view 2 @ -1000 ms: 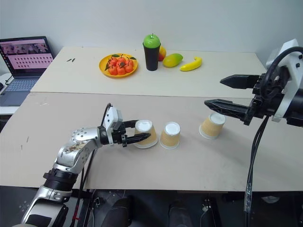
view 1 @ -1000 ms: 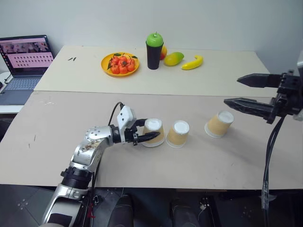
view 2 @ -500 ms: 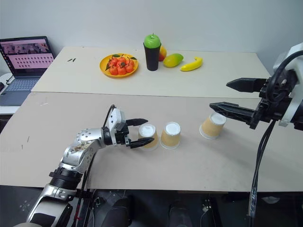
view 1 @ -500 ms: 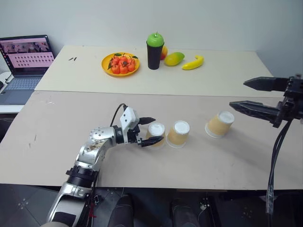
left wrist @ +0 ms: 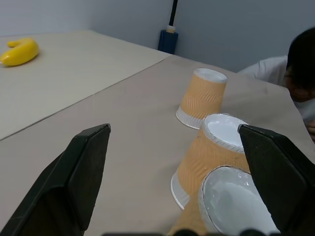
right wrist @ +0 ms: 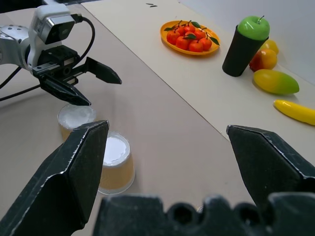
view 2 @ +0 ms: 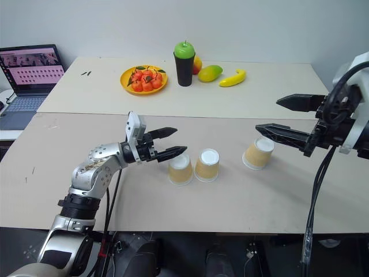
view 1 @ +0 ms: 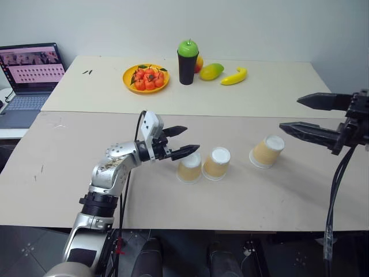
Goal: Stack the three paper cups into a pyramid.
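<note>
- Looking at my left gripper: fingers spread apart, holding nothing, hovering just above the leftmost of the three paper cups.
- That cup sits upside down on the table, touching the middle cup beside it.
- Third cup is off to the right, upside down, well apart from the pair.
- My right gripper hangs spread wide above the third cup, empty too.
- No pyramid yet.
</note>
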`<control>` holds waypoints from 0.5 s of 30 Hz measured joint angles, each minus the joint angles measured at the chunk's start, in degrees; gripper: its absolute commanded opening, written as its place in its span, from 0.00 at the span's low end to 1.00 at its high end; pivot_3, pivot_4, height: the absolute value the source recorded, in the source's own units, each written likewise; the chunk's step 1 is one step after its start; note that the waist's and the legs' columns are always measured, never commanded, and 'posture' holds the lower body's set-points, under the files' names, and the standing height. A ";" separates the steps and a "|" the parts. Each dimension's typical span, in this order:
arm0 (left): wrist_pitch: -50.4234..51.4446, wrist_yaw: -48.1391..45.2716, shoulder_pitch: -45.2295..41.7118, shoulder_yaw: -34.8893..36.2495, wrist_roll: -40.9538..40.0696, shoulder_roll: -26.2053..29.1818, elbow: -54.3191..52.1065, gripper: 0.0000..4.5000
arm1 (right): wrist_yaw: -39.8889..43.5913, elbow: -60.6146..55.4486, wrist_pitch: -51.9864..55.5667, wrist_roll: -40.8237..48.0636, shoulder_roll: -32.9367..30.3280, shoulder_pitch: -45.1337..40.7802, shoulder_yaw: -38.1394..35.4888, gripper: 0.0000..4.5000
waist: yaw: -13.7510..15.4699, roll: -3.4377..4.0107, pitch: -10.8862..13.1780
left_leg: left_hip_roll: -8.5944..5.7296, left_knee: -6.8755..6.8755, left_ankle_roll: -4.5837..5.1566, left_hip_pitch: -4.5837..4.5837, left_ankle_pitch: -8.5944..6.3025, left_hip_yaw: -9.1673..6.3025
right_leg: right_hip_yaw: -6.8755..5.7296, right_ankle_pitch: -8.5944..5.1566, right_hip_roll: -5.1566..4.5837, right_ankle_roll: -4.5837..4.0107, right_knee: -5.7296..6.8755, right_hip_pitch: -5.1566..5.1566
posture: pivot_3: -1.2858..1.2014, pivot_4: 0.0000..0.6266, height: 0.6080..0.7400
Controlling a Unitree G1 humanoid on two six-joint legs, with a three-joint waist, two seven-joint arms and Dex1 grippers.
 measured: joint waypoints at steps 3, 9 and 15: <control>1.76 1.40 -2.14 0.89 -0.97 0.03 -1.40 0.99 | -0.25 0.04 -0.47 0.00 0.17 -0.35 0.57 1.00 | 0.07 0.00 0.00 | 0.00 0.01 0.00 0.00 0.00 0.00 | 0.00 0.00 0.00 0.00 0.00 0.01 | 0.52 0.24 0.96; 7.76 2.96 -8.34 3.97 -5.20 2.57 -4.97 0.99 | 0.04 0.23 -1.04 -0.14 0.97 0.41 2.02 1.00 | 0.01 0.00 0.00 | 0.00 -0.03 0.00 -0.01 0.00 -0.01 | 0.00 -0.01 0.00 0.02 -0.01 0.00 | 0.52 0.24 0.96; 23.72 -3.21 -16.89 10.08 -16.77 17.44 -8.08 0.99 | 2.98 2.22 -6.29 -8.18 0.71 11.77 2.49 1.00 | -0.50 0.04 -0.02 | -0.01 -0.03 0.03 0.02 -0.02 0.01 | 0.01 -0.06 -0.01 0.07 0.00 0.00 | 0.52 0.24 0.96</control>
